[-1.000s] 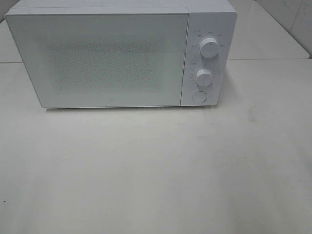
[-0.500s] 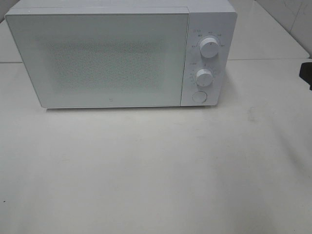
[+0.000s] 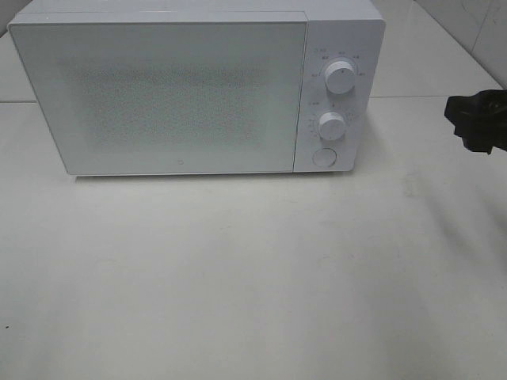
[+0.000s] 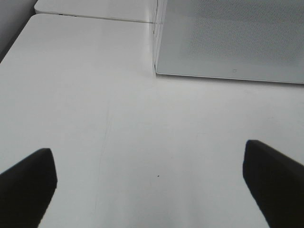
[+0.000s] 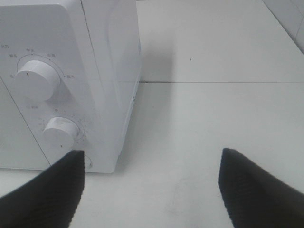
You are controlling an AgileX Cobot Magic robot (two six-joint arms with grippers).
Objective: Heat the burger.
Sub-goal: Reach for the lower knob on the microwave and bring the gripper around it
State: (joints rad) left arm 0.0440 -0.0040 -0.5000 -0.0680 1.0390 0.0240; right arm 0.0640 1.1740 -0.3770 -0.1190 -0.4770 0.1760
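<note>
The burger is out of view in every frame. A white microwave stands at the back of the table with its door shut; the frosted door hides the inside. My right gripper shows at the right edge, to the right of the microwave's control panel. In the right wrist view the gripper is open and empty, facing the bare table just right of the microwave. My left gripper is open and empty over bare table, in front of the microwave's lower left corner. It does not show in the exterior high view.
The control panel has an upper knob, a lower knob and a round button. The white table runs in front of the microwave. A seam crosses the tabletop behind my right gripper.
My right gripper has come into the exterior high view from the right edge and moved left towards the microwave's control panel. The microwave has not moved.
</note>
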